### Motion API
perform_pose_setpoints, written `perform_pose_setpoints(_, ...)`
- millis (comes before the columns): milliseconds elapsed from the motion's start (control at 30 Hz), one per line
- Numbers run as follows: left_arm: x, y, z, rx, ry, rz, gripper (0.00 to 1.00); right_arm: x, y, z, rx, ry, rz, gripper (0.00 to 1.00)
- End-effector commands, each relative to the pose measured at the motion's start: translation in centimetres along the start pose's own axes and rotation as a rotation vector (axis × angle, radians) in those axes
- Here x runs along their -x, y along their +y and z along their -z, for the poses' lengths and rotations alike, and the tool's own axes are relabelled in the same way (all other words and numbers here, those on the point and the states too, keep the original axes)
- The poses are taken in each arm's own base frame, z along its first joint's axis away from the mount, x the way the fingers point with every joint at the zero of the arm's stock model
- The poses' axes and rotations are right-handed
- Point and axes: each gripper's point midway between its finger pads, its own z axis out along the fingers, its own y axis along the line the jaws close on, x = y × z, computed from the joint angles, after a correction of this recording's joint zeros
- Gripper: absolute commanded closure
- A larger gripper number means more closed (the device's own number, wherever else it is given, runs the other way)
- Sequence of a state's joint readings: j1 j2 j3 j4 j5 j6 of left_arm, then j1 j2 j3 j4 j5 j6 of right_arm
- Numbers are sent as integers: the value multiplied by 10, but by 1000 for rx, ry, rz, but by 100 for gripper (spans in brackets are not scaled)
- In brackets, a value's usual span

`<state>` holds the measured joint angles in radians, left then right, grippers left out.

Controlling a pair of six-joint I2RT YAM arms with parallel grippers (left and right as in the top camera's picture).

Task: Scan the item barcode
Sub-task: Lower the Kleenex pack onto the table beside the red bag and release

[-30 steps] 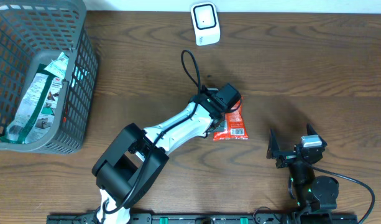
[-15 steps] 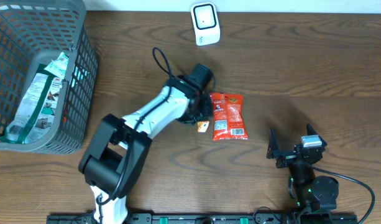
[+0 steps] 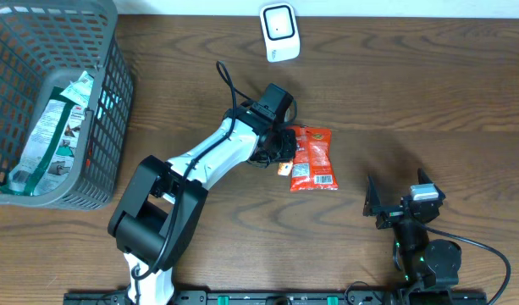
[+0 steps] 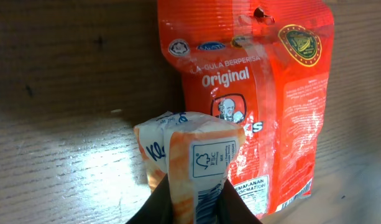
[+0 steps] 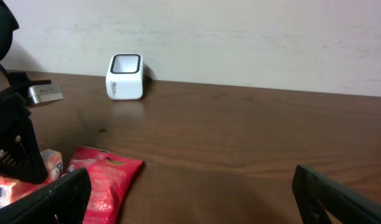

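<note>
My left gripper (image 3: 281, 159) (image 4: 193, 200) is shut on a small orange-and-white pack (image 3: 284, 169) (image 4: 196, 152), held just above the table. A barcode shows on the pack's side between the jaws. A red snack packet (image 3: 313, 158) (image 4: 271, 93) (image 5: 106, 177) lies flat on the table right beside the pack, on its right. The white scanner (image 3: 278, 32) (image 5: 125, 77) stands at the table's far edge, well beyond the pack. At the front right my right gripper (image 3: 398, 200) (image 5: 190, 199) stands open with nothing between its fingers.
A grey mesh basket (image 3: 107, 102) with several packets inside stands at the far left. The left arm's black cable loops above the table between the scanner and the gripper.
The left gripper moved left off the red packet with the small pack in it, then edged back right beside the packet. The right arm has not moved.
</note>
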<state>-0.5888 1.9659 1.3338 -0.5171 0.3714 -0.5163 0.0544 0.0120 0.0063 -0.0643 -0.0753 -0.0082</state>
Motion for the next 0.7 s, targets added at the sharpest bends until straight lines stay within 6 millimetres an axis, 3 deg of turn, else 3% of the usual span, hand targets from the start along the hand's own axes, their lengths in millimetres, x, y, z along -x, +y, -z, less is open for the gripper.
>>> perform_pose_setpoints(0,-7,-1,0,20,0,-37,83,0,-2,0,-6,-1,4,1)
perform_pose_setpoints(167,-13,7,-6,86,-15,-53,73,0,-2,0,-6,-1,4,1)
perform_pose_setpoints(267,-14,7,-7,96,-18,-58,52,0,-2,0,-6,0,4,1)
perform_pose_setpoints(333,-13,7,-7,96,-19,-58,46,0,-2,0,-6,-1,4,1)
perform_pose_setpoints(667,-8,-1,4,74,-47,-82,39,0,-2,0,-6,-1,4,1)
